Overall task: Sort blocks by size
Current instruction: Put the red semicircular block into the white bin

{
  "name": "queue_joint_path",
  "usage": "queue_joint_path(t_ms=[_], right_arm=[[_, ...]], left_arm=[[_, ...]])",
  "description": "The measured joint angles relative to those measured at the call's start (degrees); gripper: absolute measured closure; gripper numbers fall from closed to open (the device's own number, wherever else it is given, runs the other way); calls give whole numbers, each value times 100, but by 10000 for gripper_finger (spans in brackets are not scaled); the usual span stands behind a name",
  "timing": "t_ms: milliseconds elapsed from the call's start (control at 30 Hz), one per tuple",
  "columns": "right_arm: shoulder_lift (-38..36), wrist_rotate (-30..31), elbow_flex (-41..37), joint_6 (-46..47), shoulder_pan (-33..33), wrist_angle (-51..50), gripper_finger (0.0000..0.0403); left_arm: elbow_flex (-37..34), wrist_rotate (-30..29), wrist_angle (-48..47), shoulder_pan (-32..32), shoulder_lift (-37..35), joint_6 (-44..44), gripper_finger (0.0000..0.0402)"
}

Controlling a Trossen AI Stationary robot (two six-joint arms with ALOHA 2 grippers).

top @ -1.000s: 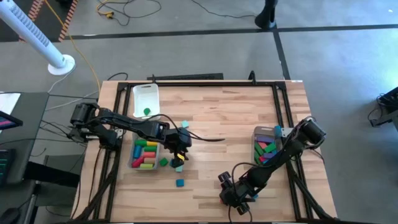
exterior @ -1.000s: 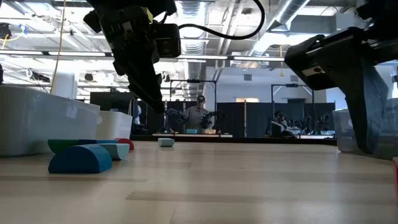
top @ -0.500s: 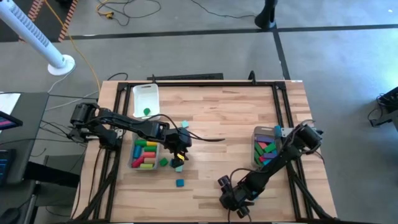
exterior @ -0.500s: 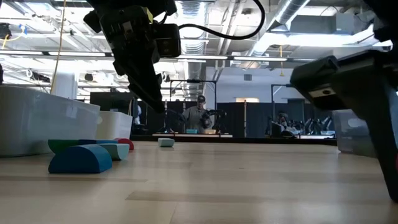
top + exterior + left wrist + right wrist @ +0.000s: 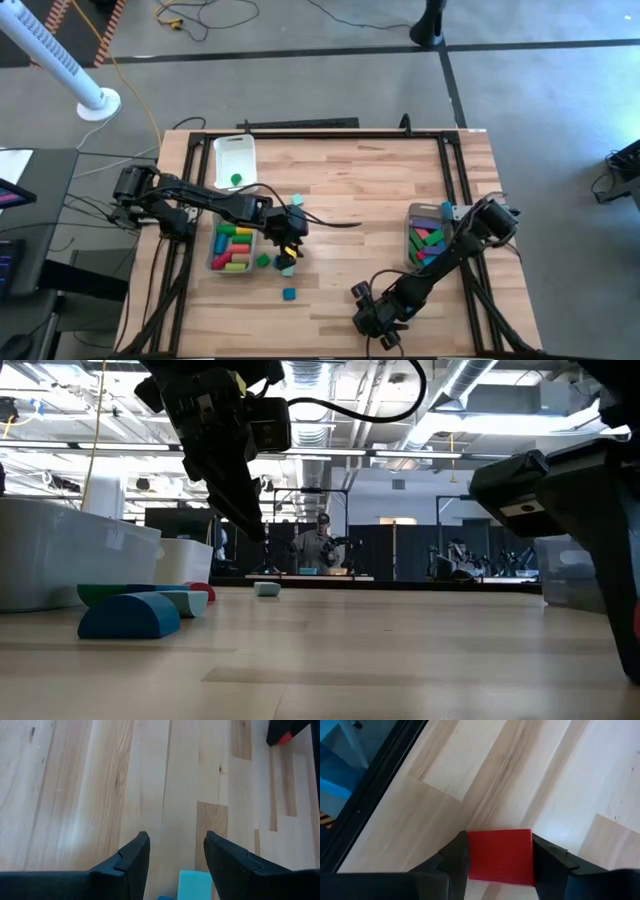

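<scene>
My right gripper is low over the table's near edge, shut on a red block. My left gripper hangs open well above the table, just right of the left bin, with nothing between its fingers. A cyan block lies on the wood beneath it. Loose blocks lie flat on the table near it: green, teal and blue-green. The low view shows a blue half-round block and a teal one. My right gripper pinches the red block by two opposite sides between its two fingers. The fingers slant down at it from above. The block sits square between them and appears to lie on the wood, close to the table's near edge.
A clear bin filled with coloured blocks stands at the left, and another clear bin with blocks at the right. A white tray at the far left holds a green block. A black frame rail runs along the edge beside my right gripper.
My right gripper has sunk toward the table by the near edge; in the low view its dark body has dropped lower at the right. My left gripper has kept still.
</scene>
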Motion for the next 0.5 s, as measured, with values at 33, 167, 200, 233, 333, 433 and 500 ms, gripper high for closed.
queue_joint_path(t_ms=[33, 167, 200, 233, 333, 433, 500], right_arm=[[-4, -4, -2, 18, -16, -4, 206], [-76, -43, -13, 96, -140, -36, 206], [-108, -58, -14, 168, -179, -65, 206], [-129, -57, -21, 216, -223, -96, 206], [-224, -47, -28, 336, -381, -130, 207], [-394, -30, -29, 338, -537, -117, 208], [-523, -31, -28, 337, -636, -141, 207]], left_arm=[[0, 0, 21, 0, 0, 0, 223], [0, 17, 222, 0, 0, -9, 223], [0, 17, 289, 0, 0, -11, 223], [0, 19, 355, 0, 0, -9, 223], [0, 24, 535, 0, 0, -11, 223], [0, 133, 688, 0, 0, 18, 223], [0, 166, 757, -2, 0, 28, 223]])
